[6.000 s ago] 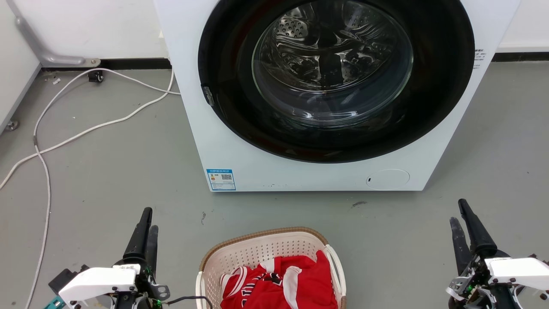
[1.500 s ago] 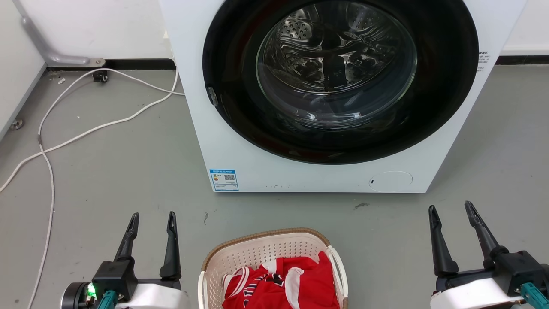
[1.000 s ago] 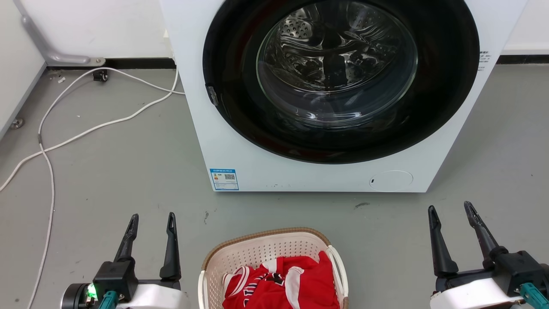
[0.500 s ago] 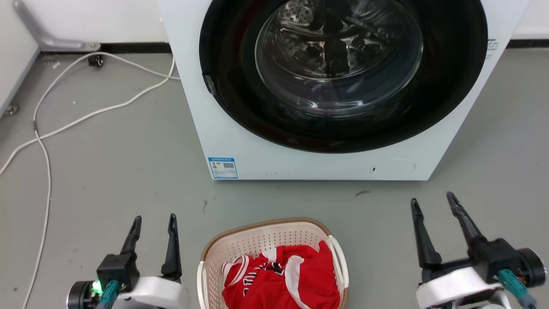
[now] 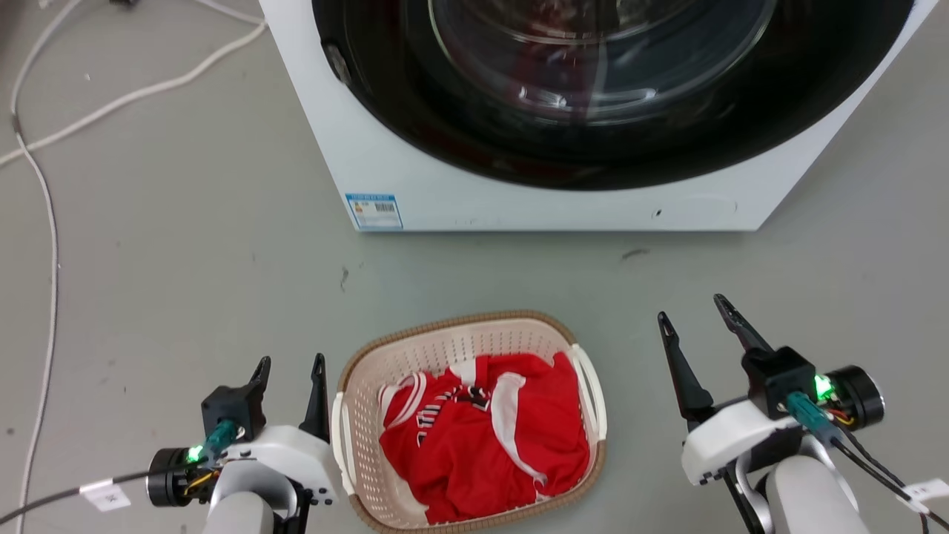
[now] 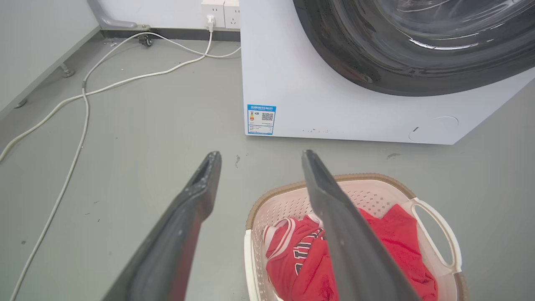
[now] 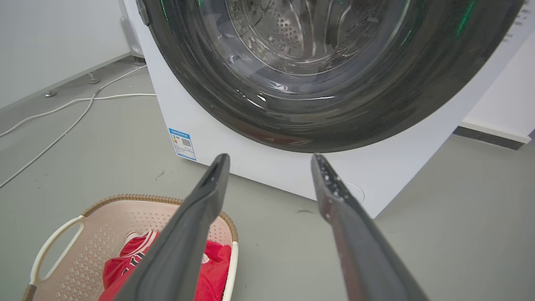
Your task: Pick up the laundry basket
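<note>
laundry basket (image 5: 445,348): likely light, stiff plastic | hold: white side handles (image 5: 592,386) | left tool (image 5: 291,363): apart, empty, just beside basket | right tool (image 5: 691,310): apart, empty, near basket

Grey floor (image 5: 185,259) ahead of me: washing machine (image 5: 445,193) stands at far side; laundry basket (image 5: 445,326) sits nearer me, apart from machine; white cables (image 5: 52,222) trail along my left.

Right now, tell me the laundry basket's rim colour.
The laundry basket's rim is brown, woven-look; best in head view.
</note>
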